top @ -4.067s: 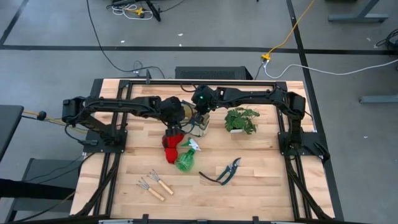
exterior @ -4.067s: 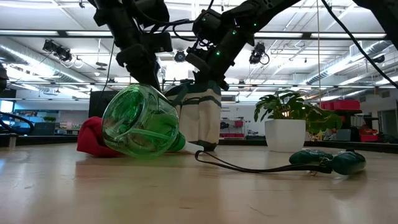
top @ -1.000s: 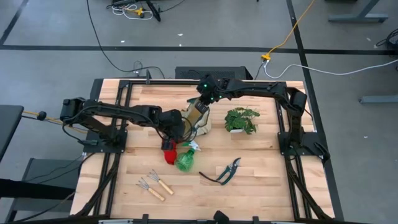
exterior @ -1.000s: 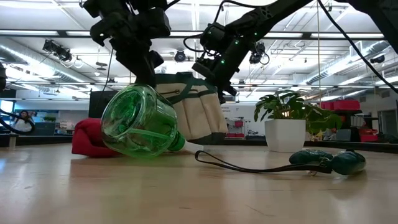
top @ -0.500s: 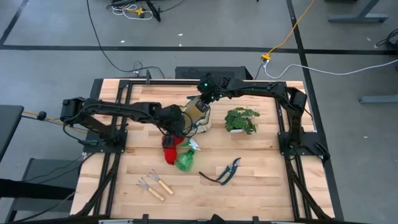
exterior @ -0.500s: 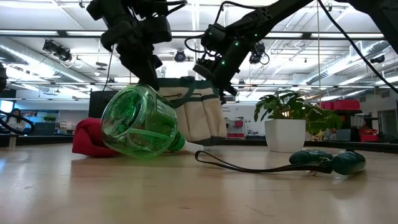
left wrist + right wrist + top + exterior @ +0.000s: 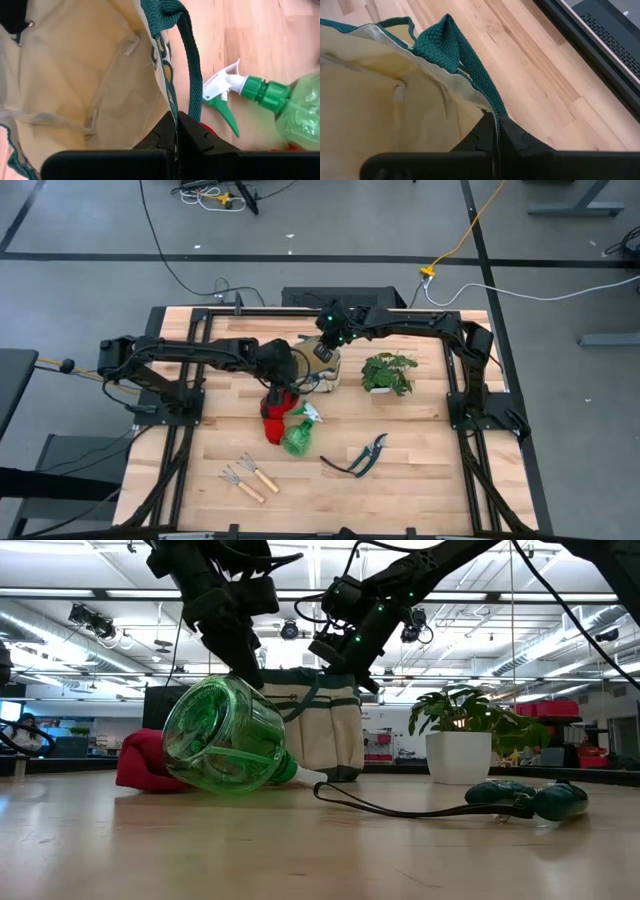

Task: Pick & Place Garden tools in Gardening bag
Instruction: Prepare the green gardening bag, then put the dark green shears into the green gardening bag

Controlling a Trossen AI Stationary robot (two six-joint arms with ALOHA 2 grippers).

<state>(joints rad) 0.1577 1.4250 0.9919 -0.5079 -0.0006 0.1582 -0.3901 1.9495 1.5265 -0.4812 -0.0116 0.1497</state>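
Note:
The cream gardening bag with green trim stands upright on its bottom at the table's far middle, its mouth open upward, and shows in the low view. My left gripper is shut on its near-left rim, my right gripper on its far rim. Red gloves and the green spray bottle lie just near of the bag. Green-handled shears lie to the right. Two wooden-handled rakes lie near the front left. My left gripper pinches the bag's green-trimmed top rim between its two fingers, beside a strap, coming from above. The rim is held up and the cream inside shows open. My right gripper pinches the bag's opposite top rim between its two fingers, just below a folded green strap, coming from above. The cloth runs from the fingers into the open bag.
A leafy potted plant in a white pot stands right of the bag. Bare wooden table lies along the near edge and at the right front.
My left gripper has gone toward the table's far edge and a little right, carrying the bag's rim. The bag has gone from tilted to standing level on its bottom. My right gripper has kept its hold with little movement.

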